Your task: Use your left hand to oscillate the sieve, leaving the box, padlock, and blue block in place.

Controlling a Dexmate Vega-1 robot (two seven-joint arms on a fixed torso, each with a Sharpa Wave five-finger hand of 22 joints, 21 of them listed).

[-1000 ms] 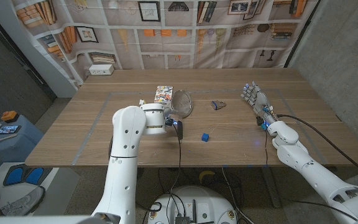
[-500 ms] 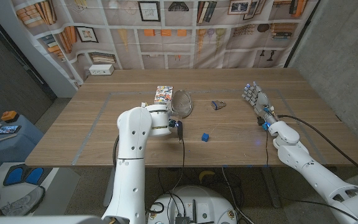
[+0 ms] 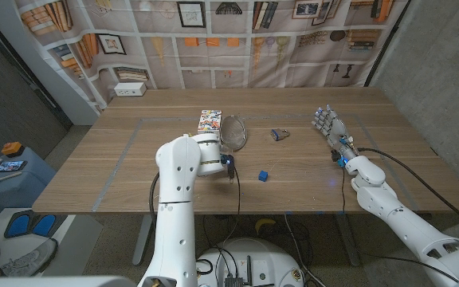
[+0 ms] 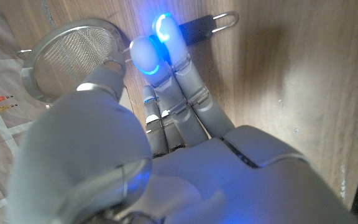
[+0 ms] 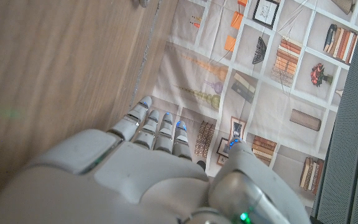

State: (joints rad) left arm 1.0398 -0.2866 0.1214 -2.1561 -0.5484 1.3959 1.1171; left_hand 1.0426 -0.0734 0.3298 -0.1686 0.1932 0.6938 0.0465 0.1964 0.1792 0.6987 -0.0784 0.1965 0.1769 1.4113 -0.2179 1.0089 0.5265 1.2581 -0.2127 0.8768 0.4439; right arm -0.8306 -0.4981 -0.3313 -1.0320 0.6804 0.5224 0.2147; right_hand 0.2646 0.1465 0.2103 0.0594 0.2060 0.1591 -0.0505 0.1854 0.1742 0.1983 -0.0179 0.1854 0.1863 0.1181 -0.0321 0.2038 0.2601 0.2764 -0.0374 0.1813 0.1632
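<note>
- Now the left arm has shifted rightward over the last second, bringing the left hand [image 4: 166,124] to the sieve [image 3: 233,132].
- Left fingers [image 4: 166,37] extend straight beside the sieve handle; whether they grip it cannot be told.
- Right hand [image 3: 327,124] stays open, fingers apart, above the desk [image 3: 118,159].

Sieve [image 3: 233,131]: round metal-rimmed mesh bowl, mid-table, its rim tilted up toward the camera in the head view; its fine grey mesh [image 4: 70,59] is seen close from the left wrist. Box [image 3: 209,120]: flat, colourful printed carton, just beside the sieve's left edge. Padlock [image 3: 279,134]: small, dark, lying on its side, right of the sieve. Blue block [image 3: 263,175]: small cube, nearer the front edge, apart from the others.
</note>
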